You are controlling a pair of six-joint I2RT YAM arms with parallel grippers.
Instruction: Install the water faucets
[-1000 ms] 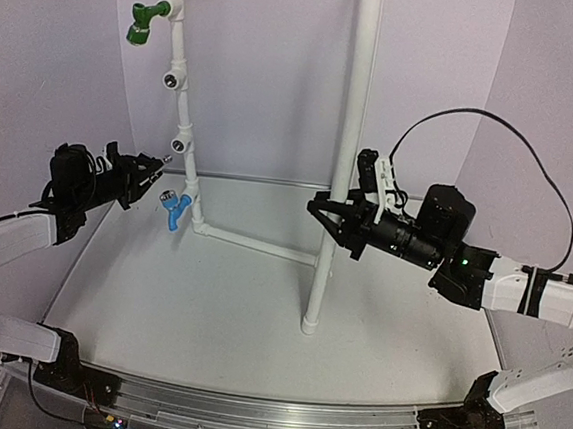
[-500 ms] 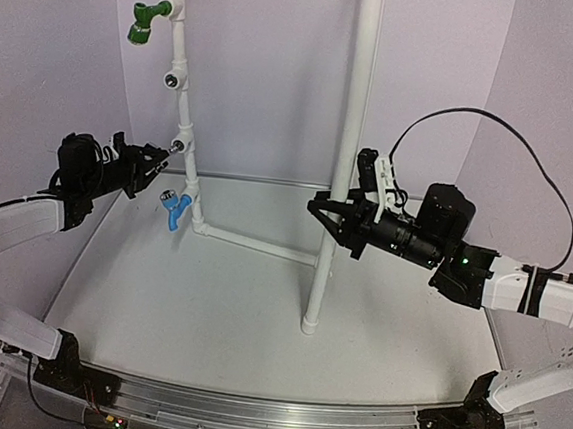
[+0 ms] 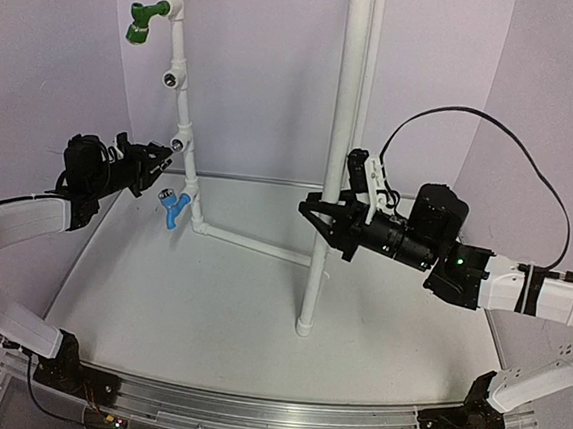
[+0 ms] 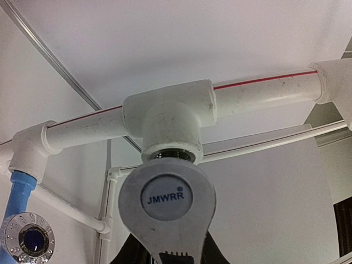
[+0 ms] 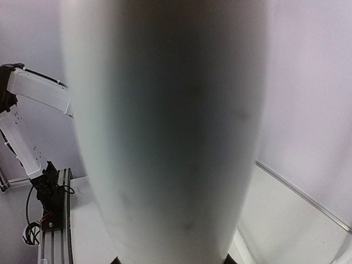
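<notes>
My left gripper (image 3: pixel 154 159) is shut on the silver chrome faucet (image 3: pixel 168 152). It holds the faucet against the open socket of the middle white tee (image 3: pixel 180 145) on the thin riser. In the left wrist view the faucet's round "JMWRR" handle (image 4: pixel 166 199) sits just under the tee's threaded mouth (image 4: pixel 168 118), with my dark fingers (image 4: pixel 212 254) behind it. The blue faucet (image 3: pixel 173 209) sits in the lower fitting and also shows in the left wrist view (image 4: pixel 23 220). My right gripper (image 3: pixel 318 223) is shut on the thick vertical white pipe (image 3: pixel 339 129), which fills the right wrist view (image 5: pixel 170 132).
A green faucet (image 3: pixel 143 22) is mounted at the top of the riser. An empty tee (image 3: pixel 173 78) sits below it. A thin horizontal pipe (image 3: pixel 259 244) joins the riser to the thick pipe's lower part. Purple walls close in on the back and sides.
My left gripper has moved up and right, bringing the silver faucet to the middle tee's socket. My right gripper and the thick pipe have shifted a little to the left.
</notes>
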